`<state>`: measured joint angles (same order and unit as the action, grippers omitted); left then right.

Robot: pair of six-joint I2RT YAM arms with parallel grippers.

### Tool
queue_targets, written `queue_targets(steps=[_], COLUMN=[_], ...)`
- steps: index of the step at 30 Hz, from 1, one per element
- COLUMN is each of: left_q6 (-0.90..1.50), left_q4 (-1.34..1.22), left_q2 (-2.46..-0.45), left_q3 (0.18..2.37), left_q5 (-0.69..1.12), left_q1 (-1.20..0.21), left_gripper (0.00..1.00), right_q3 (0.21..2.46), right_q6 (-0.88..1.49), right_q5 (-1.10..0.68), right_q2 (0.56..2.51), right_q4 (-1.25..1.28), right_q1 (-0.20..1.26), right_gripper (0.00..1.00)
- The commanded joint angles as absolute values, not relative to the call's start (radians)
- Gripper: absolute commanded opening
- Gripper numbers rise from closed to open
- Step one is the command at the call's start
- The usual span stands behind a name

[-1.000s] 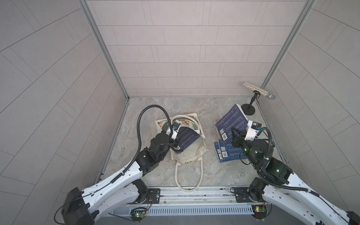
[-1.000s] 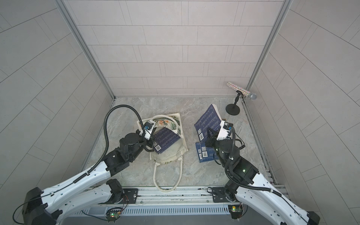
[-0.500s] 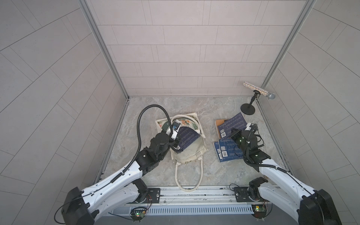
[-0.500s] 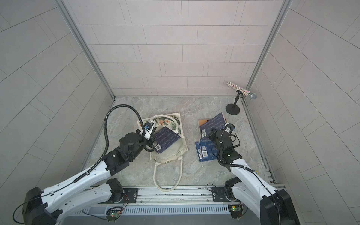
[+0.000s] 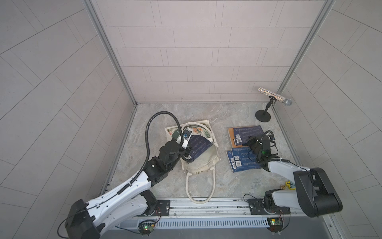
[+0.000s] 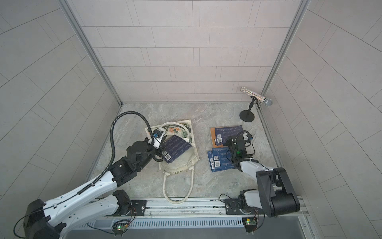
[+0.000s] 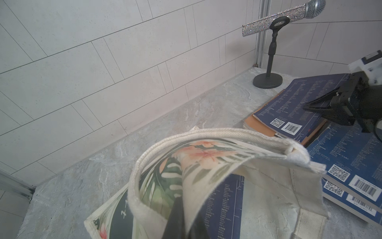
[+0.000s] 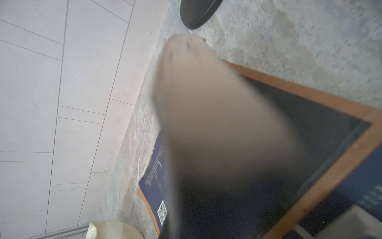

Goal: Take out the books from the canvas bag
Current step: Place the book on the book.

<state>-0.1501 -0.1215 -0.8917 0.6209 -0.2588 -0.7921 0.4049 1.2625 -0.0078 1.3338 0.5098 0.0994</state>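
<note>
At cream leaf-print canvas bag rim, left claw clamps fabric, clear only in wrist view; right claw closed over navy paperback.

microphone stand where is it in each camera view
In a top view: microphone stand in the far right corner.
In a top view: same far right corner.
Left wrist: whole stand, behind the books.
Right wrist: only its black base, cut by the frame edge.
Shared landmark: orange-brown book beside it.
</note>
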Motion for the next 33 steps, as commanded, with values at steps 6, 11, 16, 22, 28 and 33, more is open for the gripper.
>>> queue_targets(steps=[6,11,16,22,28,33], left_q6=[-0.161,-0.161,-0.164,-0.164,-0.164,-0.166], left_q4=[-0.164,-0.165,-0.163,-0.165,-0.163,-0.161], left_q2=[-0.873,-0.876,-0.873,-0.873,-0.874,-0.874], left_q3=[0.646,0.646,0.645,0.645,0.647,0.647], left_q5=[-0.246,-0.238,-0.235,-0.234,-0.225,-0.223], left_q1=[-0.786,-0.785,-0.785,-0.785,-0.784,-0.783], left_gripper=[0.0,0.0,0.0,0.0,0.0,0.0], right_q3=[0.436,0.442,0.474,0.502,0.533,0.528], right_q6=[1.298,1.273,1.232,1.224,1.18,1.179], right_q5=[-0.08,-0.028,-0.087,-0.189,-0.178,-0.144], right_q2=[1.346,1.259,1.248,1.226,1.083,1.003], right_q4=[0.473,0.343,0.246,0.141,0.018,-0.064], right_q1=[0.097,0.094,0.08,0.06,0.06,0.06], right_gripper=[0.06,0.44,0.76,0.99,1.0,1.0])
